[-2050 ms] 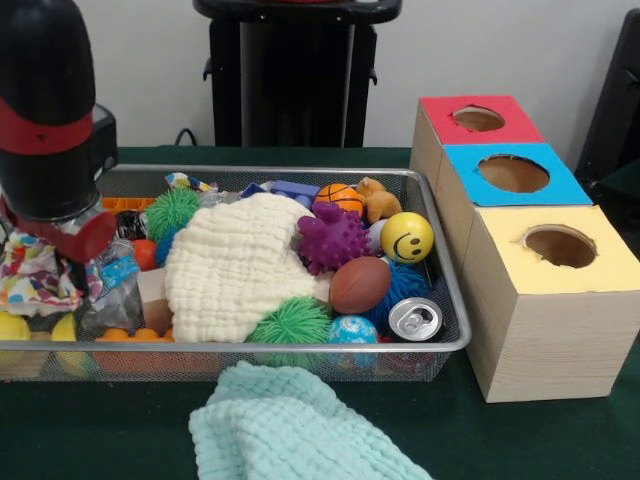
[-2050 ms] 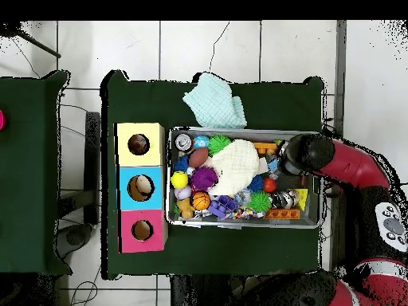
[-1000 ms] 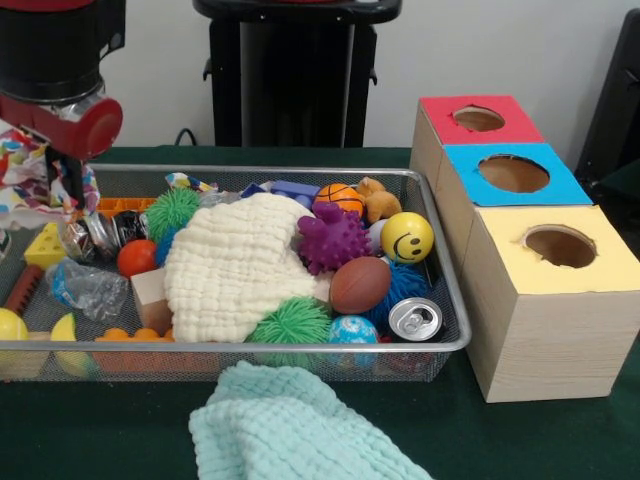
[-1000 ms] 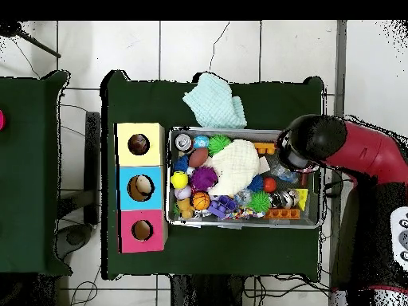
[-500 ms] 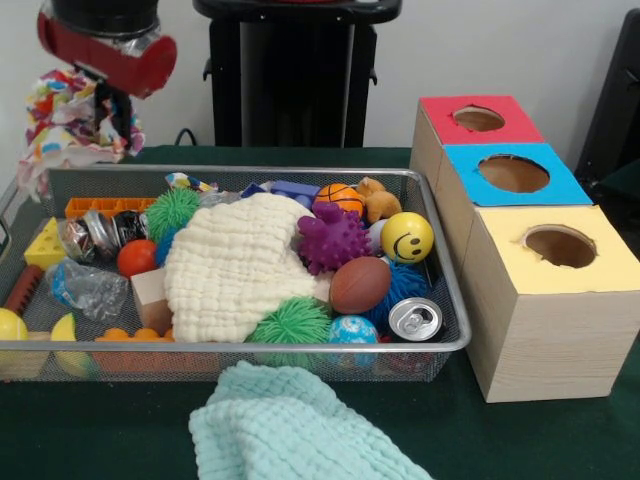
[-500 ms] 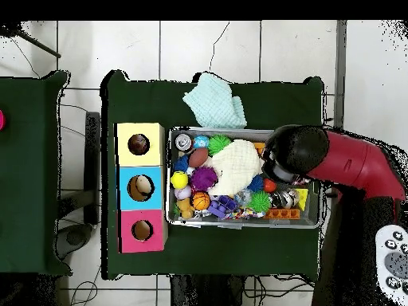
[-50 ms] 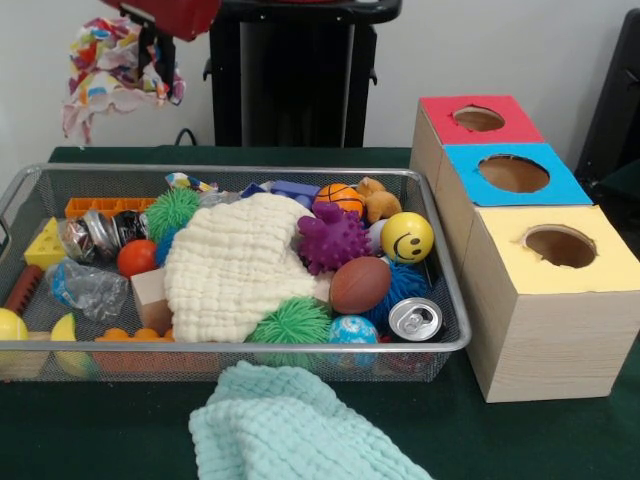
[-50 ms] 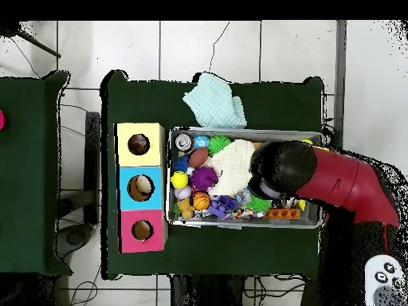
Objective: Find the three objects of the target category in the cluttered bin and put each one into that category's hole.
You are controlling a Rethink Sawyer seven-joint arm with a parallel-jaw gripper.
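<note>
A patterned cloth (image 7: pixel 115 65) is held pinched in the gripper (image 7: pixel 152 40) at the upper left of the frame, above the wire basket (image 7: pixel 250 172). 3 boxes (image 7: pixel 530 240) are lined up at the right.

No legible text, label, brand name or number appears on anything I can see in either view. The one sign present is a printed smiley face on the yellow ball (image 7: pixel 407 237) in my bin (image 7: pixel 250 172). The can's (image 7: pixel 414 319) markings cannot be read.
</note>
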